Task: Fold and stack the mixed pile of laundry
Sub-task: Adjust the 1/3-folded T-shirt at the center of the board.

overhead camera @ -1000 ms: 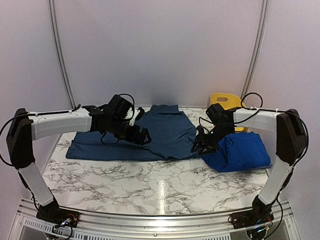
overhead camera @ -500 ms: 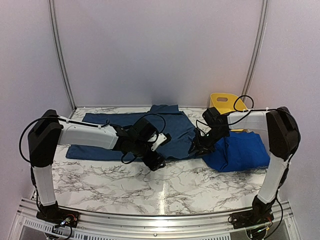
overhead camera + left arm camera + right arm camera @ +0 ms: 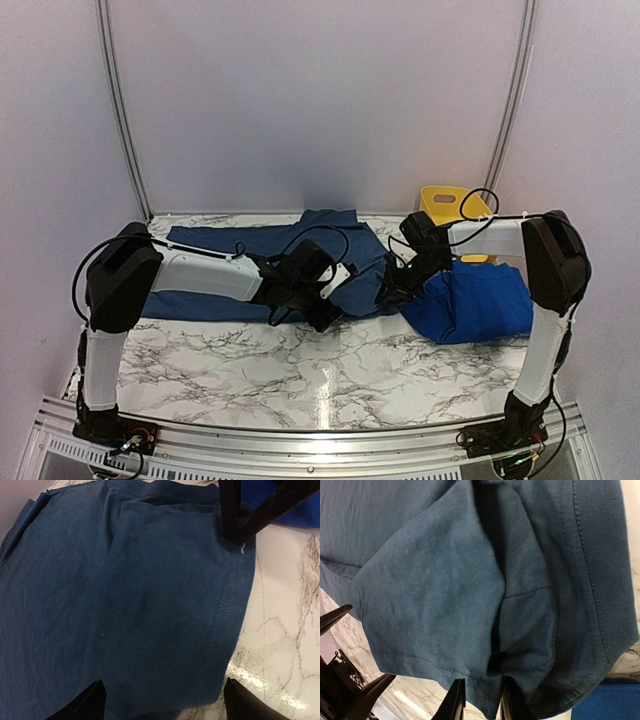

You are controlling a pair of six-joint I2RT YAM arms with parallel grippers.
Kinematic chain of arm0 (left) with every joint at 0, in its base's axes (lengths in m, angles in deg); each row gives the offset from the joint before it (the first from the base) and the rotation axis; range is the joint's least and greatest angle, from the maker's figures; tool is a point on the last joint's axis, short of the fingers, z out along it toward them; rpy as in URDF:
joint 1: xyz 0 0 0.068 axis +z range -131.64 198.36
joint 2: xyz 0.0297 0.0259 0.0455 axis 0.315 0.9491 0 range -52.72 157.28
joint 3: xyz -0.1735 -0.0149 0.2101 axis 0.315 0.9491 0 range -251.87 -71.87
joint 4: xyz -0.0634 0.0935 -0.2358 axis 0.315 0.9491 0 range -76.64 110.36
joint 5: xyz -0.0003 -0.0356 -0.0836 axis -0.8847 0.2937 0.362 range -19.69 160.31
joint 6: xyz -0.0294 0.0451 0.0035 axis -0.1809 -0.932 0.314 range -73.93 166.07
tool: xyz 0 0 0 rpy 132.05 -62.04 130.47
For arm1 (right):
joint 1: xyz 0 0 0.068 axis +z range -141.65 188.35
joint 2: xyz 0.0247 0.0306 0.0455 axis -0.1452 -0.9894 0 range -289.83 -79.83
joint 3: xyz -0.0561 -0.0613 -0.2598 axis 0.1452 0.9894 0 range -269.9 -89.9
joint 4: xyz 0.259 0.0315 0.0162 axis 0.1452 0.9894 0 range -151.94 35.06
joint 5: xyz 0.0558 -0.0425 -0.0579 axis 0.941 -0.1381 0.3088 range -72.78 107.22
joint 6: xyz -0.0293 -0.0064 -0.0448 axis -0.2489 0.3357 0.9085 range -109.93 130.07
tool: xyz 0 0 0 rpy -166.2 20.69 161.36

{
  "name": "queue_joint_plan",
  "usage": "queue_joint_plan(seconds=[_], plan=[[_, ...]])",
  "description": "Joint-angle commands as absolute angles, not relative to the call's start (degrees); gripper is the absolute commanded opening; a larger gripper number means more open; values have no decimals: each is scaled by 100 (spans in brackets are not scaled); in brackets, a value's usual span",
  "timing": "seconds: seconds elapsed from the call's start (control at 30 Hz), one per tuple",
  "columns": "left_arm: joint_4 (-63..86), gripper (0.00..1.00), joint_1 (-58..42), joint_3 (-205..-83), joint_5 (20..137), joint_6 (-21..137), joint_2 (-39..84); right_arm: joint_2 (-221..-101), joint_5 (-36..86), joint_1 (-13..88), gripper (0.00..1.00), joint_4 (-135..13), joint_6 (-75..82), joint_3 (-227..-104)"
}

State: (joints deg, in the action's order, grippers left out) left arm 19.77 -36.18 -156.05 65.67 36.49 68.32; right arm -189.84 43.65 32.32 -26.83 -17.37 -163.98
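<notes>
A large dark denim-blue garment (image 3: 340, 250) lies spread flat along the back of the marble table (image 3: 300, 370). A bright royal-blue garment (image 3: 480, 300) is bunched at the right, touching it. My left gripper (image 3: 325, 313) hangs low over the dark garment's front right hem (image 3: 220, 630), open wide (image 3: 162, 702), with cloth below it and nothing gripped. My right gripper (image 3: 393, 292) sits at the dark garment's right sleeve. Its jaws (image 3: 482, 702) are drawn close, with the sleeve's hem (image 3: 480, 682) between them. The checked shirt is out of view.
A yellow plastic tub (image 3: 447, 200) stands at the back right behind the royal-blue garment. In the left wrist view, the right fingers (image 3: 229, 510) are close ahead. The left fingers (image 3: 365, 692) show beside the sleeve in the right wrist view. White walls enclose the table.
My left arm swung from the back left down to the dark garment's front right hem. My right jaws narrowed onto the sleeve hem.
</notes>
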Motion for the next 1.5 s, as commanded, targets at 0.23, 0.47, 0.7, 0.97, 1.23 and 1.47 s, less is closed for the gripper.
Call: queue_joint_plan(seconds=[0.23,0.47,0.7,0.97,1.23,1.47], plan=[[1850,73,-3556,-15967,6154,3630,7045,-18971,4288,3243,24,-2572,-1788,-16766],[1814,53,-3477,-15980,6400,3725,6995,-18935,4287,3243,17,-2456,-1787,-16933],[1828,29,-3406,-16078,6628,3722,7017,-18983,4317,3243,0,-2432,-1755,-17020],[1834,8,-3059,-16184,6886,4005,6887,-19070,4370,3226,0,-2642,-1882,-17441],[1934,3,-2474,-16619,6983,4435,7110,-19838,4371,3226,0,-2762,-2040,-18543],[2056,2,-2247,-17157,6988,4217,7512,-20483,4257,3225,0,-2738,-2191,-19452]])
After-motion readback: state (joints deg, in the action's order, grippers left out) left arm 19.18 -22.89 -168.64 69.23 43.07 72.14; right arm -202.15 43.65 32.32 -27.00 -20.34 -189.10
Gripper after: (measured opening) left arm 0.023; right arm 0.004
